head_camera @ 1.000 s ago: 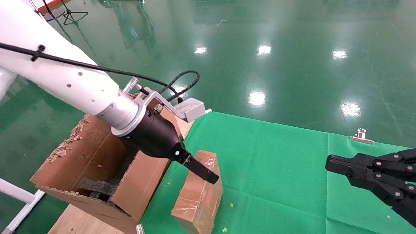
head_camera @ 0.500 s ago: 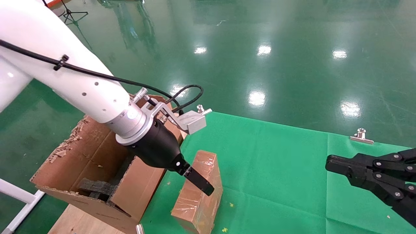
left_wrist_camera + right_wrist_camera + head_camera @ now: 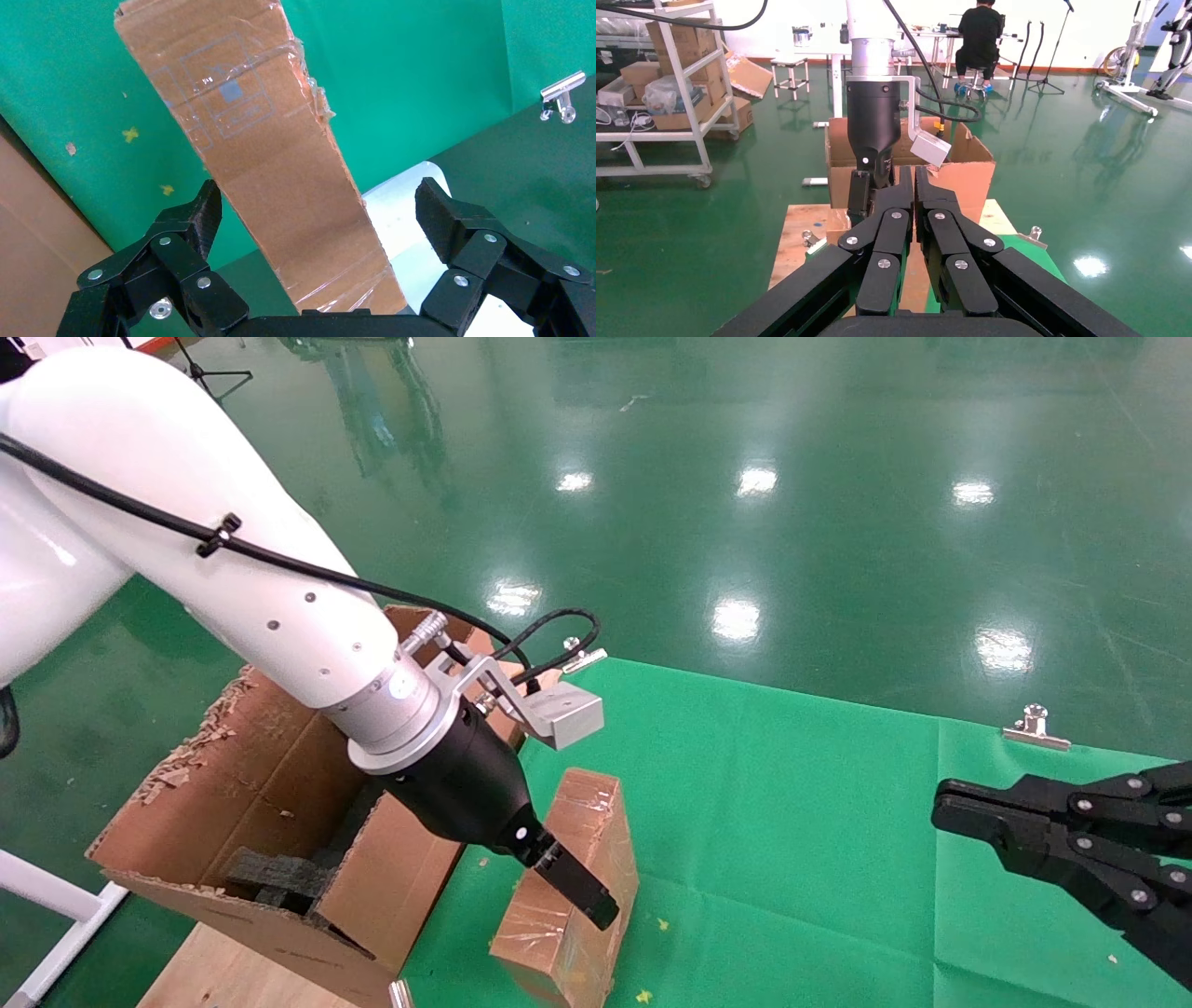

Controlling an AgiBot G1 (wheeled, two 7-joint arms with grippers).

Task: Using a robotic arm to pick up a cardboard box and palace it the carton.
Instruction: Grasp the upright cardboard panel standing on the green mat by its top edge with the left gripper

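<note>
From the head view we see the box (image 3: 568,887) on the green tabletop (image 3: 792,840), just beside the carton (image 3: 270,822), with our left pincer (image 3: 582,896) over it. The left wrist view shows that pincer's fingers (image 3: 193,225) spread wide, straddling the box (image 3: 267,154). The right wrist view shows our right pincer (image 3: 914,184) closed, well apart.
</note>
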